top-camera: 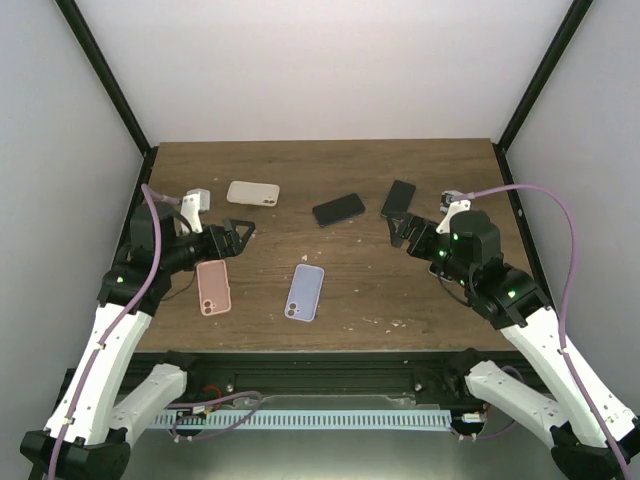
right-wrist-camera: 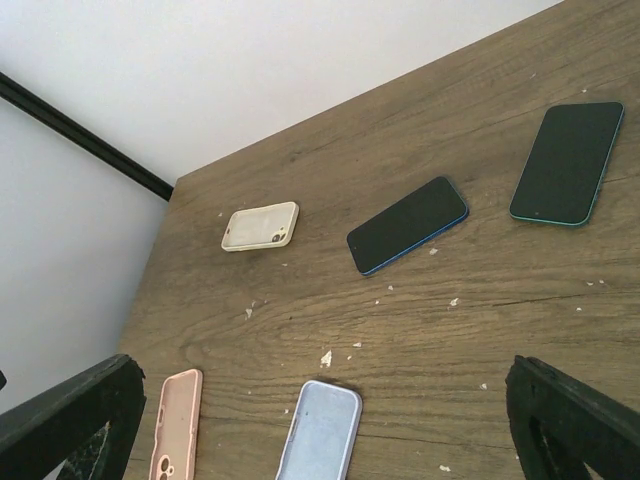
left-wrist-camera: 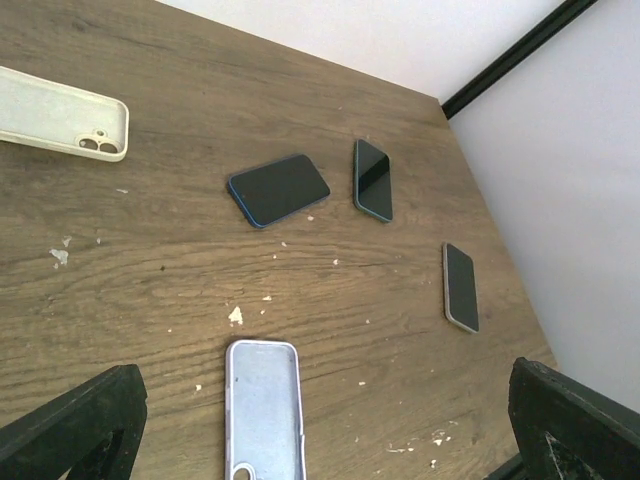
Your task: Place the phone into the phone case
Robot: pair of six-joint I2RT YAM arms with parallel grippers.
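Three phones lie screen up on the wooden table: a blue-edged one (top-camera: 338, 209) (left-wrist-camera: 279, 188) (right-wrist-camera: 407, 224), a teal-edged one (top-camera: 398, 198) (left-wrist-camera: 373, 178) (right-wrist-camera: 567, 161), and a pale-edged one (left-wrist-camera: 460, 287) that my right arm hides in the top view. Three empty cases lie open side up: lavender (top-camera: 305, 292) (left-wrist-camera: 264, 409) (right-wrist-camera: 319, 434), pink (top-camera: 213, 286) (right-wrist-camera: 176, 423) and cream (top-camera: 253, 193) (left-wrist-camera: 60, 116) (right-wrist-camera: 260, 226). My left gripper (top-camera: 238, 235) (left-wrist-camera: 320, 440) is open and empty, above the table left of the lavender case. My right gripper (top-camera: 406, 232) (right-wrist-camera: 320, 435) is open and empty, near the teal-edged phone.
Small white flecks (left-wrist-camera: 236, 316) are scattered over the wood. Black frame posts (top-camera: 105, 75) and white walls close in the table at the back and sides. The table's front edge (top-camera: 330, 345) runs just behind the arm bases.
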